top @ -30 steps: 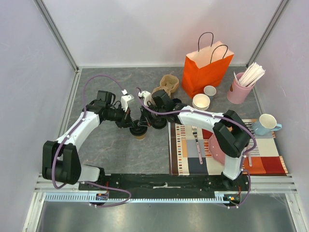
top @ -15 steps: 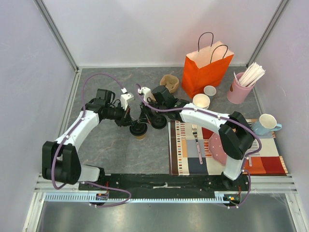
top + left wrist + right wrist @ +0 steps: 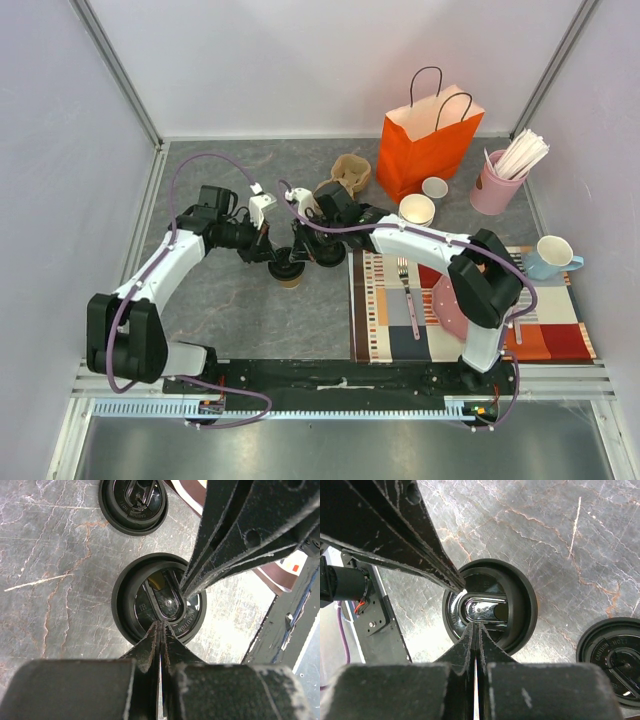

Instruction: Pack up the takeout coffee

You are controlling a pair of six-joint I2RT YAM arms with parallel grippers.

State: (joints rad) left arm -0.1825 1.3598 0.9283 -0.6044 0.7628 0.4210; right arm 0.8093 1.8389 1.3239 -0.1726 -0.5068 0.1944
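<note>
Over the grey table point(image 3: 230, 300), note left gripper point(image 3: 160, 625) pinched fully together, nothing between its fingers, tip at the lid rim of the takeout coffee point(image 3: 290, 272). Record right gripper point(image 3: 475, 626) likewise closed and empty, tip reaching from the opposite side above the lid's centre. Cannot tell contact with lid. Locate coffee upright on bare tabletop, loose black lid point(image 3: 328, 255) just beside it, striped placemat point(image 3: 390, 330) to its right, orange paper bag point(image 3: 425, 150) well behind.
</note>
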